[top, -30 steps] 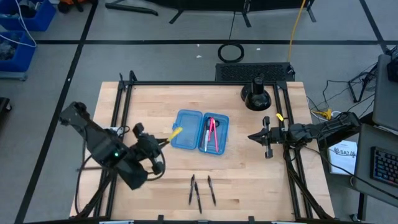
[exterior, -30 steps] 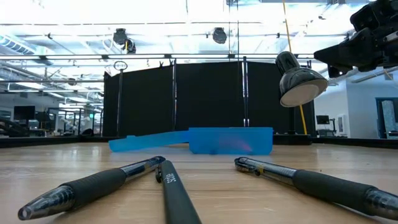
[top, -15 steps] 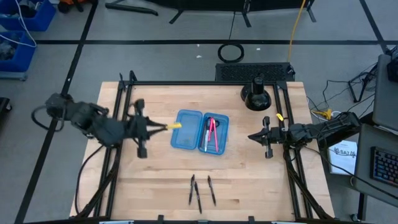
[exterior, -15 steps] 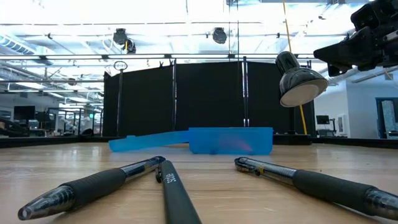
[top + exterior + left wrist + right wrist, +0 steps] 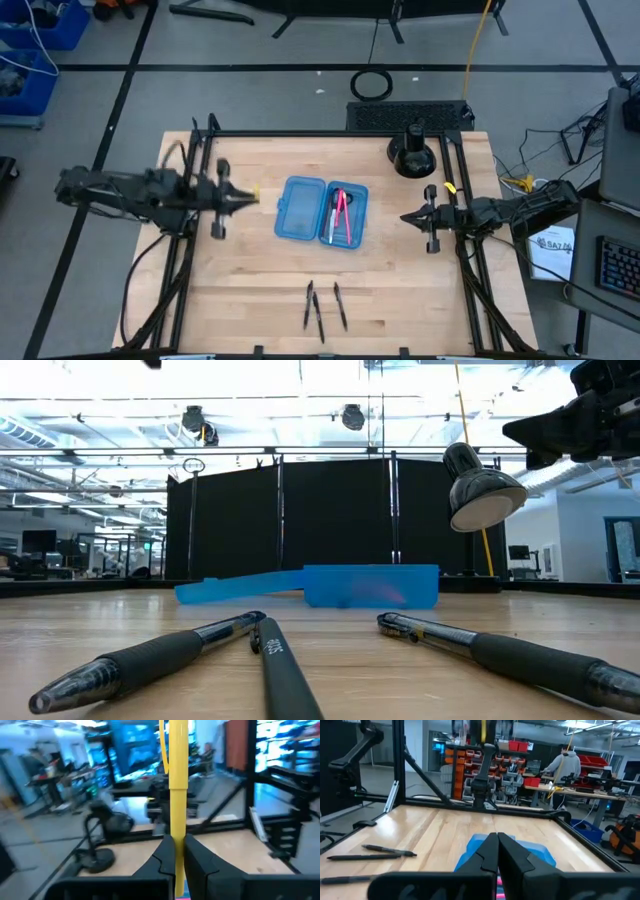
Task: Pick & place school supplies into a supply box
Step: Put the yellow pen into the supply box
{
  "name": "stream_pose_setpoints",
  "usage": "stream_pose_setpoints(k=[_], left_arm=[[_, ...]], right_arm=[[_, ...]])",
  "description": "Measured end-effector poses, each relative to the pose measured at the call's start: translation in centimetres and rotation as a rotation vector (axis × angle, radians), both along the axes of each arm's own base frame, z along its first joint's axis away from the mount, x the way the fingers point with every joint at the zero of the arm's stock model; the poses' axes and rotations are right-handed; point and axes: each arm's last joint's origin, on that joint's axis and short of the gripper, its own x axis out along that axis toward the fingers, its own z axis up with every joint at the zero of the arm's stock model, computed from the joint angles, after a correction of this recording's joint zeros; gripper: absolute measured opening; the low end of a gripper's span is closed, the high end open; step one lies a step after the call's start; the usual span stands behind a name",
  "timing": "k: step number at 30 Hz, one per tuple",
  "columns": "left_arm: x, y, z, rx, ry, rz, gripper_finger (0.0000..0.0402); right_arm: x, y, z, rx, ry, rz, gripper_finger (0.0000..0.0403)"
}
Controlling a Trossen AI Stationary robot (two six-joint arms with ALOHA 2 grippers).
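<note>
The translucent blue supply box (image 5: 322, 210) lies open on the table's middle. Pink pens and black-handled scissors rest in its right half, and its left half (image 5: 298, 208) is bare. It also shows in the low view as the supply box (image 5: 330, 588). My left gripper (image 5: 238, 197) reaches in level from the table's left. It stops short of the box's left side and is shut on the yellow pen (image 5: 177, 770). Three black pens (image 5: 325, 305) lie on the table near its near edge. My right gripper (image 5: 418, 217) waits shut, right of the box. My left gripper pinches the yellow pen (image 5: 176, 827) between its two fingers (image 5: 165, 860). The fingers come level from the table's left. The pen is lifted clear of the table. A short yellow piece (image 5: 251, 194) shows past the fingertips, toward the box.
A black round stand (image 5: 412, 155) sits at the far right of the table. Black frame rails (image 5: 200, 170) run along the table's left and right sides. Bare wood lies between the box and the black pens (image 5: 385, 851). A person (image 5: 565, 762) is far off in the room.
My left arm has swung up from a bent, downward pose near the table's near left to a level, stretched one. Its gripper has moved toward the table's far side. The yellow pen, still held, has moved from over the box's left rim to left of the box.
</note>
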Motion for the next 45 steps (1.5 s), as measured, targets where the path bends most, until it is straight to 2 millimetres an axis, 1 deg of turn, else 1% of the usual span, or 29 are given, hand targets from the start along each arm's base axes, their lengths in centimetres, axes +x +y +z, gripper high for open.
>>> stream_pose_setpoints(k=[3,4,5,8,11,13,15,17,20,25,27,30,32,36,40,42,45], left_arm=[[0.2,0.1,-4.6,0.011,0.025,0.025,0.0017],[0.3,0.2,-5.8,0.008,0.024,0.046,0.0017],[0.2,0.3,-6.6,-0.008,-0.003,0.062,0.0017],[0.2,0.9,-7.1,-0.107,-0.109,0.127,0.0017],[0.9,1.5,-7.6,-0.279,-0.111,0.194,0.0016],[2.1,1.6,-8.0,-0.345,-0.064,0.211,0.0016],[3.6,1.6,-8.4,-0.439,-0.017,0.244,0.0016],[5.6,1.8,-8.8,-0.560,0.014,0.326,0.0016],[9.2,2.0,-9.4,-0.716,0.059,0.394,0.0016],[15.8,2.0,-10.2,-0.802,0.128,0.438,0.0023],[18.1,2.0,-10.8,-0.861,0.177,0.480,0.0026],[20.9,2.2,-12.0,-0.905,0.319,0.581,0.0028],[22.6,2.3,-12.1,-0.910,0.392,0.639,0.0029],[25.1,2.5,-12.2,-0.880,0.538,0.746,0.0028],[27.0,2.3,-12.0,-0.869,0.591,0.780,0.0017],[27.5,2.1,-12.8,-0.874,0.628,0.794,0.0017],[27.8,2.1,-14.6,-0.920,0.690,0.805,0.0024]], right_arm=[[0.0,0.0,0.0,-0.009,-0.002,-0.001,0.0000],[0.0,0.0,0.0,-0.019,0.000,-0.001,0.0000],[0.0,0.0,0.0,-0.025,0.002,-0.002,0.0000],[0.0,0.0,-0.1,-0.030,0.008,-0.002,0.0000],[0.0,0.0,-0.1,-0.058,0.014,-0.004,0.0000],[0.1,0.0,-0.1,-0.076,0.014,-0.005,0.0000],[0.1,0.0,0.0,-0.096,0.006,-0.006,0.0000],[0.0,0.0,0.2,-0.112,-0.013,-0.009,0.0000],[0.0,0.0,0.4,-0.119,-0.038,-0.012,0.0000],[0.0,0.0,0.4,-0.125,-0.036,-0.012,0.0000],[0.0,0.0,0.4,-0.125,-0.036,-0.012,0.0000],[0.0,0.0,0.4,-0.134,-0.035,-0.012,0.0000],[0.0,0.0,0.4,-0.141,-0.035,-0.013,0.0000],[0.0,0.0,0.4,-0.143,-0.035,-0.013,0.0000],[0.0,0.0,0.4,-0.126,-0.034,-0.011,0.0000],[0.0,0.0,0.4,-0.110,-0.034,-0.010,0.0000],[0.0,0.0,0.4,-0.090,-0.035,-0.009,0.0000]])
